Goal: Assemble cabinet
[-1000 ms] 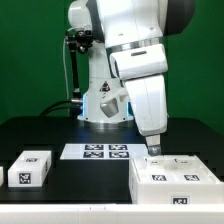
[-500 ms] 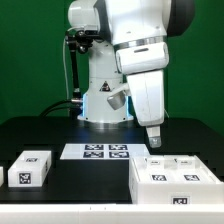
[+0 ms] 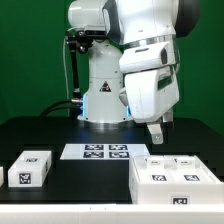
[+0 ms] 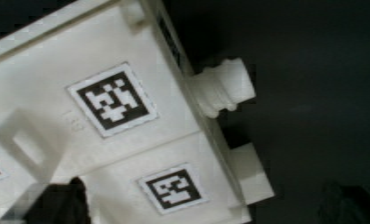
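Observation:
The cabinet body [image 3: 176,172] is a large white boxy piece with several black-and-white tags on top, lying at the exterior view's lower right. My gripper [image 3: 156,134] hangs just above its back edge, apart from it. In the wrist view the cabinet [image 4: 111,120] fills most of the picture, with two tags and a round knob [image 4: 228,82] on its side. My gripper [image 4: 200,208] is open and empty, and its dark fingertips [image 4: 57,203] stand wide apart, clear of the cabinet.
A small white tagged block [image 3: 30,167] lies at the exterior view's lower left. The marker board [image 3: 95,151] lies flat in the middle, in front of the robot base [image 3: 100,105]. The table is black.
My gripper has risen off the cabinet's top and shifted slightly to the exterior view's right. The cabinet and the small block have not moved.

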